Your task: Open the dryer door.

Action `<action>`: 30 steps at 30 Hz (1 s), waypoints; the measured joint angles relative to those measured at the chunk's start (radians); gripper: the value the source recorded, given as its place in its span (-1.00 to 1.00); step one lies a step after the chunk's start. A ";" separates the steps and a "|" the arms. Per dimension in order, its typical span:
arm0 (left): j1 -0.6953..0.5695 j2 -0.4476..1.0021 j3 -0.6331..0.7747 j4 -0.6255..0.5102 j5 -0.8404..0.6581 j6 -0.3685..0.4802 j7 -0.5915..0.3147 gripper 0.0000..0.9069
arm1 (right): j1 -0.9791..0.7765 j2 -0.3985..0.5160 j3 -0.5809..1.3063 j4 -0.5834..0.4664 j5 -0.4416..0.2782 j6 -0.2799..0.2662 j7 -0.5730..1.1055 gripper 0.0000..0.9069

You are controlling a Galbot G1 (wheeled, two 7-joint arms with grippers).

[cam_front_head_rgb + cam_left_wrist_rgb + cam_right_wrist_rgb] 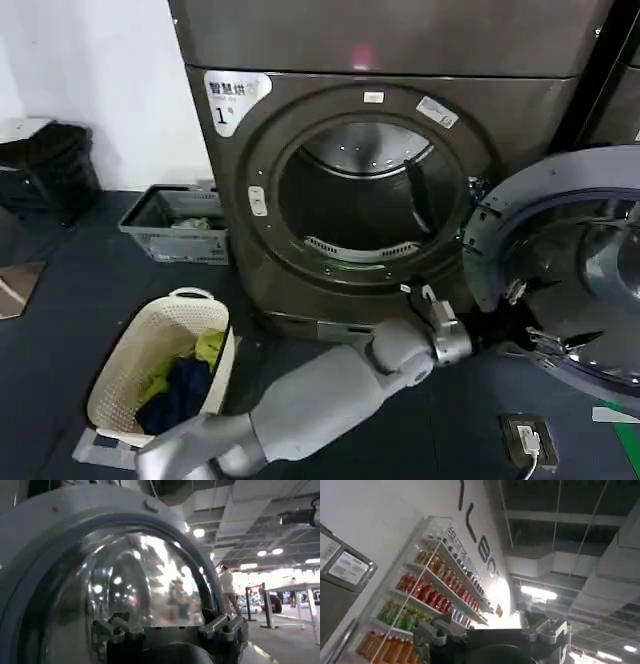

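The dryer (400,200), the bronze-grey machine marked "1", stands with its round mouth uncovered and the drum (360,195) visible inside. The dryer door (570,270) hangs swung out to the right of the opening, its grey inner side and domed glass turned toward the robot, so the task looks essentially done; what may remain, by judgement, is only to draw the arm away.

The left arm reaches across from the lower left, and the left gripper (428,298) sits just below the mouth, near the door's hinge edge. In the left wrist view the left gripper's fingers (222,625) stand spread apart, holding nothing, with the door's glass dome (145,590) close before them. The right gripper (490,632) points up toward a wall of shelves (435,585) with bottled drinks and the ceiling, its fingers likewise apart and empty.

As for containers: the drum shows no laundry that can be made out. The cream laundry basket (125,360) on the floor at left holds yellow-green and dark blue clothes (185,375). The grey crate (170,240) behind it holds something indistinct.
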 joint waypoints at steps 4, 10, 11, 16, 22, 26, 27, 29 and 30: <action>0.000 0.070 -0.004 -0.047 -0.012 -0.004 -0.011 1.00 | 0.004 -0.001 -0.005 0.002 0.000 0.000 -0.001 1.00; 0.005 0.160 -0.036 -0.134 -0.028 -0.008 -0.049 1.00 | 0.005 -0.002 -0.007 0.003 -0.001 0.002 -0.003 1.00; 0.003 0.174 -0.036 -0.151 -0.039 -0.011 -0.051 1.00 | 0.003 -0.003 -0.007 0.003 0.000 0.003 -0.003 1.00; -0.031 0.258 -0.019 -0.239 -0.087 -0.003 -0.057 1.00 | -0.003 -0.009 0.006 -0.003 0.000 0.018 -0.001 1.00; -0.080 0.425 0.009 -0.342 -0.011 -0.053 -0.072 1.00 | 0.000 -0.014 0.013 -0.004 0.001 0.026 0.002 1.00; -0.103 0.535 0.024 -0.393 0.001 -0.051 -0.081 1.00 | 0.003 -0.014 0.019 0.008 0.002 0.026 0.000 1.00; -0.109 0.562 0.031 -0.406 -0.009 -0.038 -0.090 1.00 | 0.003 -0.014 0.022 0.010 0.004 0.026 0.000 1.00; -0.121 0.623 0.045 -0.428 0.009 -0.012 -0.091 1.00 | 0.003 -0.013 0.031 0.014 0.009 0.025 0.000 1.00; -0.128 0.653 0.054 -0.438 0.033 -0.010 -0.090 1.00 | 0.002 -0.014 0.037 0.016 0.010 0.024 0.000 1.00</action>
